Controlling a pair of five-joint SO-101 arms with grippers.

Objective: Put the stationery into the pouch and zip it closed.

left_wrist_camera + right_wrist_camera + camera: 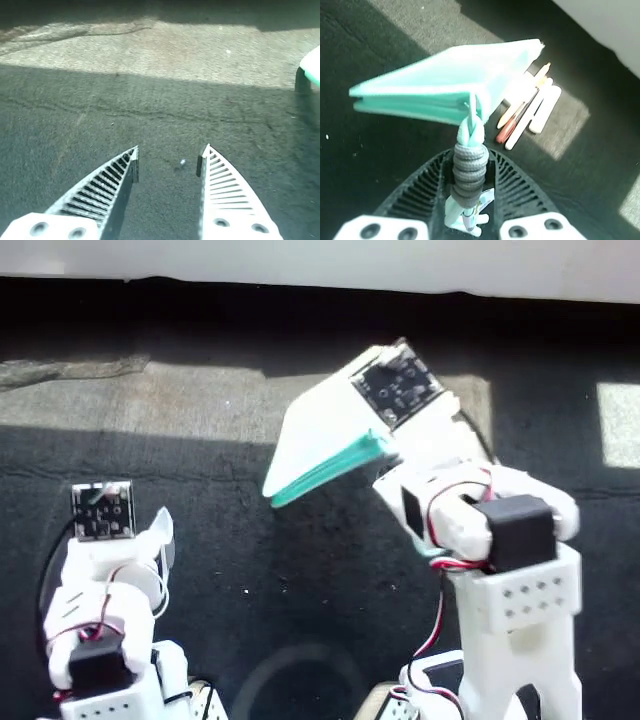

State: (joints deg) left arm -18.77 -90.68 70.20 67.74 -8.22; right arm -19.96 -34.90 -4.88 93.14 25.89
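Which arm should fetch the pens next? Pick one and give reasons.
Left, probably. The left gripper is open and empty; the right gripper is shut on the cord, holding the pouch up near the pens.

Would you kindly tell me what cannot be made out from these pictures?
- Stationery, right wrist view: the pouch covers its far left side, so the count is unsure.
- Whether the pouch is zipped, right wrist view: the cord held in the right gripper hides that end.
- Pouch, left wrist view: cut off by the picture's edge, so just a corner can be judged.
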